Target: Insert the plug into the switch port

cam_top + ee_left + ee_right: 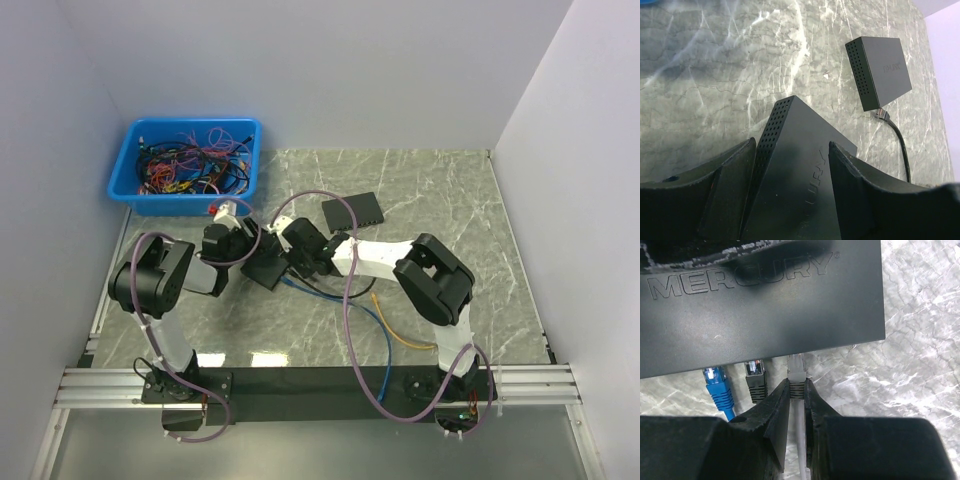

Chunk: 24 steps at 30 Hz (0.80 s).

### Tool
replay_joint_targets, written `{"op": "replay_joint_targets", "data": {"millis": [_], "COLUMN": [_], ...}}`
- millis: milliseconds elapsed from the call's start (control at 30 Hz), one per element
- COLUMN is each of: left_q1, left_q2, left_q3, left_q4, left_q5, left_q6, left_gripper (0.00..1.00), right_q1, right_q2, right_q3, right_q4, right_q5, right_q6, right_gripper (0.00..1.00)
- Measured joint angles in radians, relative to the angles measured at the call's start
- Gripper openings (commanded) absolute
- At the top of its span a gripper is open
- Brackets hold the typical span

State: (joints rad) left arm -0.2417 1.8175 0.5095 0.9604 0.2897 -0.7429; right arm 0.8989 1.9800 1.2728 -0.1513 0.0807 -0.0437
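The left gripper (793,152) holds its part-open fingers over the switch (790,200). The right gripper (796,390) pinches the white plug (796,371), whose tip, just ahead, reaches the switch edge.

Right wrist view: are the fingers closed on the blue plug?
No, the fingers pinch the white plug; the blue plug sits untouched to their left.

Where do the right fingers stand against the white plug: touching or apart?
Touching. The right wrist view shows both right fingers clamped on the white plug, one on each side, with no gap.
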Motion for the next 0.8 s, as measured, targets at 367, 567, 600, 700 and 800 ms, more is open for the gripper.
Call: {"op": "replay_joint_targets", "data": {"millis": [367,567,600,700,800], "left_q1": [-0.027,-0.032,-0.032,-0.033,-0.035], "left_q2": [0.010,0.013,0.013,0.013,0.012], "left_q3": [0.001,0.000,0.000,0.002,0.002], "left_q4": [0.023,0.030,0.030,0.030,0.027], "left_q5": [-0.035,-0.041,-0.043,-0.052,-0.060], "left_q6": [0.043,0.051,0.052,0.060,0.066], "left_gripper": [0.66,0.66,0.66,0.67,0.67], "right_q1": [-0.016,-0.024,-0.026,-0.028,-0.030], "right_q2": [0.007,0.011,0.017,0.035,0.039], "right_q3": [0.026,0.037,0.046,0.081,0.087], "right_q4": [-0.021,-0.026,-0.034,-0.067,-0.071], "right_q5": [-0.046,-0.072,-0.075,-0.075,-0.074], "right_q6": [-0.056,-0.060,-0.059,-0.058,-0.054], "right_gripper": [0.00,0.00,0.00,0.00,0.00]}}
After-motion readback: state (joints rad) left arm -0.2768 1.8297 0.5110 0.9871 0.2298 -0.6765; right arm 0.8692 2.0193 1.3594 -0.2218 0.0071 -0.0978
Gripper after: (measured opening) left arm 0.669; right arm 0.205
